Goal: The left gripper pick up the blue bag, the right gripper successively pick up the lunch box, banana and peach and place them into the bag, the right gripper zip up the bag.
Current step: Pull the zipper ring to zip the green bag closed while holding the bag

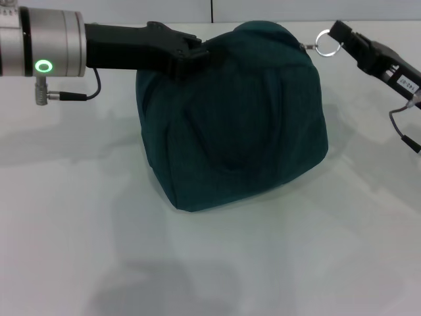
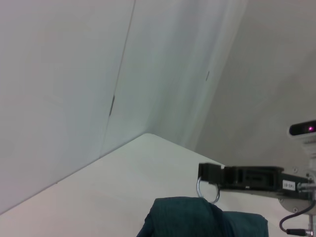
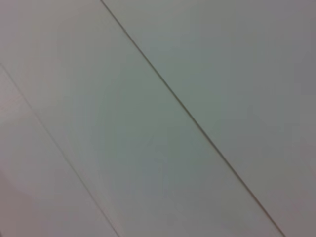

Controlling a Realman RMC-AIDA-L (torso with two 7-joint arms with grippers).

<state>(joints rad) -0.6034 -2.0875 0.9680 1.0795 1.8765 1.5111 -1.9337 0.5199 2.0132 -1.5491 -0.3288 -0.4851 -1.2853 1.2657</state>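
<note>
The blue bag (image 1: 233, 125) stands bulging in the middle of the white table, with no opening showing. My left gripper (image 1: 192, 55) reaches in from the left and is shut on the fabric at the bag's top left. At the bag's top right, my right gripper (image 1: 337, 34) is shut on the silver ring zipper pull (image 1: 325, 44). The left wrist view shows the top of the blue bag (image 2: 197, 219), with the right gripper (image 2: 208, 173) holding the ring (image 2: 208, 190) just above it. The lunch box, banana and peach are out of view.
White table (image 1: 210, 263) spreads around the bag, with grey wall panels (image 2: 74, 74) behind its far edge. The right wrist view shows only a pale panelled surface (image 3: 158, 118). A thin cable (image 1: 402, 128) hangs under the right arm.
</note>
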